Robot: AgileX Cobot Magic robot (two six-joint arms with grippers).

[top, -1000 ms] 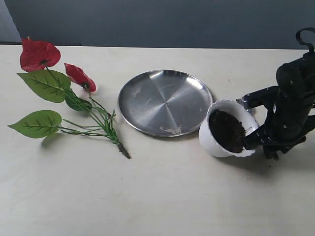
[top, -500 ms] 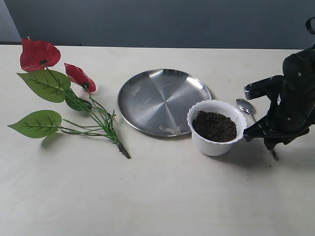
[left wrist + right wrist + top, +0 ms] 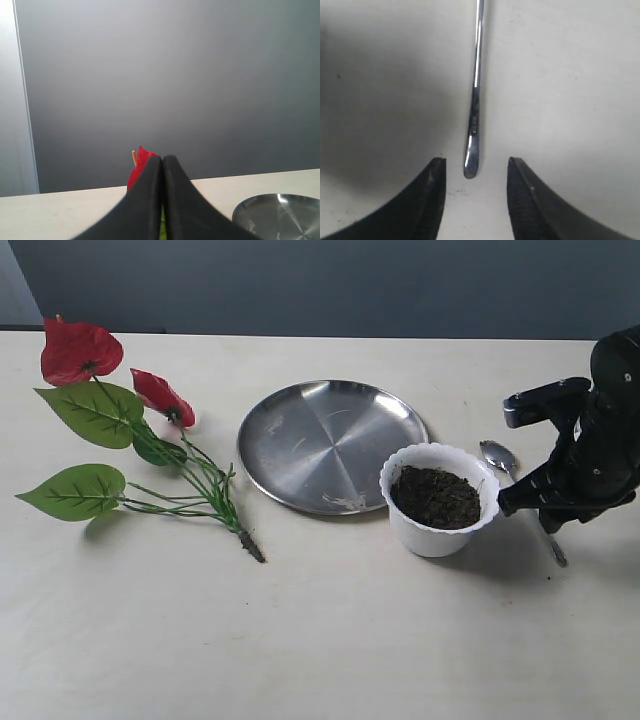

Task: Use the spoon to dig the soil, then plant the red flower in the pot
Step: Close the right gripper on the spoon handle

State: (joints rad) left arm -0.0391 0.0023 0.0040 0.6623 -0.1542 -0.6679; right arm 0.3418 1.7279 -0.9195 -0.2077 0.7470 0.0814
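One slim, stiff, slippery spoon (image 3: 475, 95) lies flat on the worktop (image 3: 330, 630) beside the pot (image 3: 438, 500), so I'd pinch its handle end between my right tool's (image 3: 476, 187) spread jaws.

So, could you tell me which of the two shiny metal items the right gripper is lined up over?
The spoon: its thin handle end lies between the open right gripper fingers, while the round plate sits beyond the pot.

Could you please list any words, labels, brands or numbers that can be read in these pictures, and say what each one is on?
None can be read.
Spoon: the right wrist view shows small dark marks stamped near the end of the handle, too blurred to read.
Pot, steel plate and red flower: no lettering visible.
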